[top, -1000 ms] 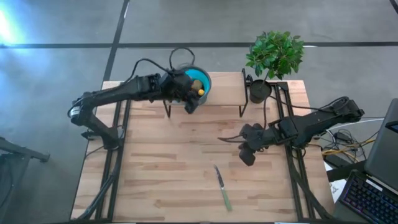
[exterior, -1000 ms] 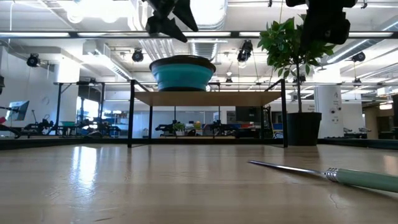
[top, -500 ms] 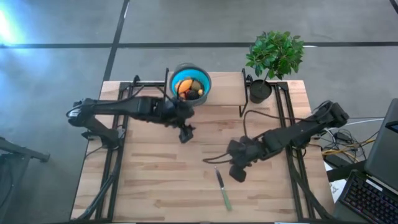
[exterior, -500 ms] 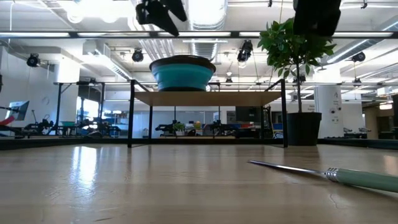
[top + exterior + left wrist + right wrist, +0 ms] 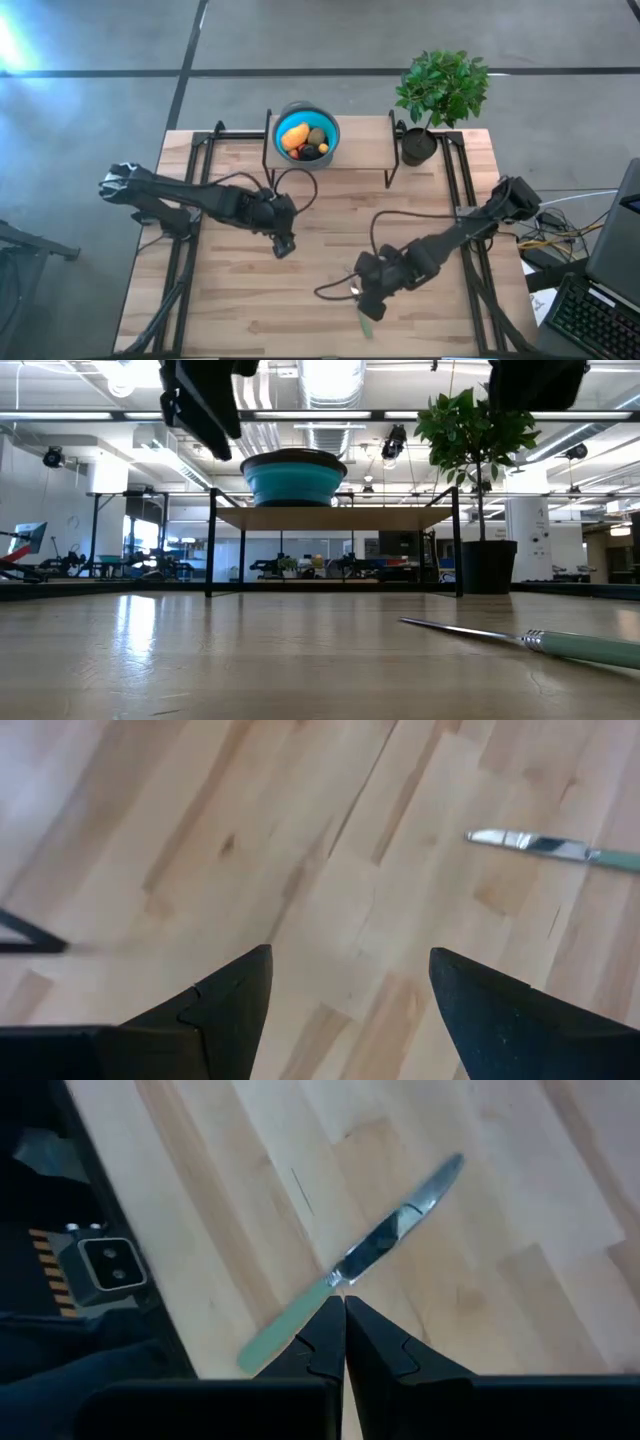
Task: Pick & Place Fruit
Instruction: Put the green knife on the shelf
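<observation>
One bowl (image 5: 330,133), one knife (image 5: 363,318), one potted plant (image 5: 440,95).

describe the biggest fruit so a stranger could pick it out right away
Find the potted plant at the table's back edge; beside it a round blue bowl sits on a raised shelf. Inside, the elongated orange-yellow fruit is the longest and brightest piece, next to smaller, darker ones.

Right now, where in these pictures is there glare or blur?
High view: a bright glare patch on the floor at the far left edge. Low view: ceiling lights glare white and reflect on the table; the near knife handle looks soft. Left wrist view: the wood is motion-smeared, the knife blade glints. Right wrist view: fairly sharp, the blade shines.
</observation>
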Motion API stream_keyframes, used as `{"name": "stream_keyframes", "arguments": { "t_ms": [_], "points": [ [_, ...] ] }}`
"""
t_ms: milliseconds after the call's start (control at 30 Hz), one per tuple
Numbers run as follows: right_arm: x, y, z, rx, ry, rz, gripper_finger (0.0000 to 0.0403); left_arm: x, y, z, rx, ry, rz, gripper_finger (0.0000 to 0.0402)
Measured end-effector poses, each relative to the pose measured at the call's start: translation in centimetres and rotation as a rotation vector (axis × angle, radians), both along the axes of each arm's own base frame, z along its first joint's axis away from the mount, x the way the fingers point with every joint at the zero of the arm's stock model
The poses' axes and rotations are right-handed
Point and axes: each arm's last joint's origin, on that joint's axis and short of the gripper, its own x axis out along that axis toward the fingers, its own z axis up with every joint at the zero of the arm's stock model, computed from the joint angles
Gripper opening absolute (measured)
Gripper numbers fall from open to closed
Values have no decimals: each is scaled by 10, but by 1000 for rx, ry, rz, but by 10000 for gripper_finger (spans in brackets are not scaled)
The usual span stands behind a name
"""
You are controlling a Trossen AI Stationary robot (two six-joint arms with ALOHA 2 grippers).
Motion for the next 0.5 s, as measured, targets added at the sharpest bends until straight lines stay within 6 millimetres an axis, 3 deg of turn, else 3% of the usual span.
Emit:
{"name": "stream_keyframes", "arguments": {
  "t_ms": [200,500],
  "points": [
    [-1,17,-12,35,52,-90,8,-3,-5,-16,-22,24,25,275],
    [1,42,-17,150,93,-314,8,-3,-5,-19,-24,25,29,275]
  ]
}}
